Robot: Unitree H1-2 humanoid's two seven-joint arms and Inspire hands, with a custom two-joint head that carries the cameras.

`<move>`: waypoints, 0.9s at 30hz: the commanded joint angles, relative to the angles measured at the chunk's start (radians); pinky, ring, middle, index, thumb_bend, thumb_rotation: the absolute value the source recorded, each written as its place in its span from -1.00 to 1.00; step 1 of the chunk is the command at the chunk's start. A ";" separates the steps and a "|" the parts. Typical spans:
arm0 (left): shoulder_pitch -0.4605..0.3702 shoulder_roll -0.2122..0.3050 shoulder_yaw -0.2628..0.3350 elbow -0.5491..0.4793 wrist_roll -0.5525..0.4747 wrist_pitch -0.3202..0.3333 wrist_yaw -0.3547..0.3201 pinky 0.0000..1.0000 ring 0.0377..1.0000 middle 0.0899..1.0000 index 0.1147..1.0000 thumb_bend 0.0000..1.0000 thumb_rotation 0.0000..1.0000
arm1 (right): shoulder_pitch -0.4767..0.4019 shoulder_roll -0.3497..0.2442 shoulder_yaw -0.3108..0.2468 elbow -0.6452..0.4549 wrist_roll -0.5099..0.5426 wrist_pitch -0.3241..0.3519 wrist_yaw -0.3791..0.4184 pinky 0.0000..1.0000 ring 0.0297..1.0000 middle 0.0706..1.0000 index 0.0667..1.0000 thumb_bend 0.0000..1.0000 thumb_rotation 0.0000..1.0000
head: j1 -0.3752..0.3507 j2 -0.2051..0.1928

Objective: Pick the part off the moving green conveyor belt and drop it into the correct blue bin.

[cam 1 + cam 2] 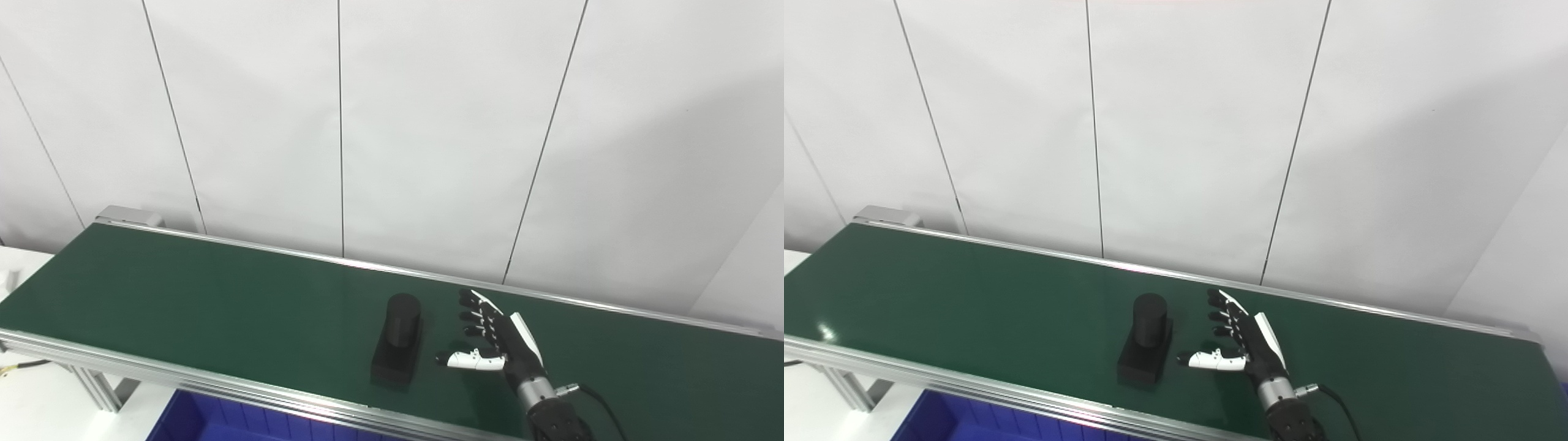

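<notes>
A black part point(398, 340), a cylinder standing on a rectangular base, sits on the green conveyor belt point(184, 288) near its front edge. My right hand point(496, 343) hovers over the belt just right of the part, open, fingers spread and thumb pointing toward the part's base. A small gap separates thumb and part. The same part point(1146, 343) and right hand point(1240, 343) show in the right eye view. My left hand is out of sight.
A blue bin point(208, 422) lies below the belt's front rail at the bottom left, only partly in view. Aluminium rails edge the belt front and back. A white panelled wall stands behind.
</notes>
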 commanded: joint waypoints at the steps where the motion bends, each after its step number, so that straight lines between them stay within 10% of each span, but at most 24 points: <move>1: -0.008 -0.010 0.001 -0.032 0.009 -0.030 0.006 0.38 0.51 0.57 0.56 0.87 -0.54 | -0.058 0.008 -0.005 -0.032 0.001 -0.005 -0.021 0.49 0.65 0.77 0.75 0.90 -0.55 | 0.000 0.002; 27: -0.005 -0.013 -0.004 -0.041 0.010 -0.030 0.007 0.39 0.49 0.55 0.56 0.84 -0.61 | -0.083 -0.008 0.038 -0.051 -0.064 0.116 -0.041 0.44 0.65 0.77 0.72 1.00 -0.46 | 0.018 0.010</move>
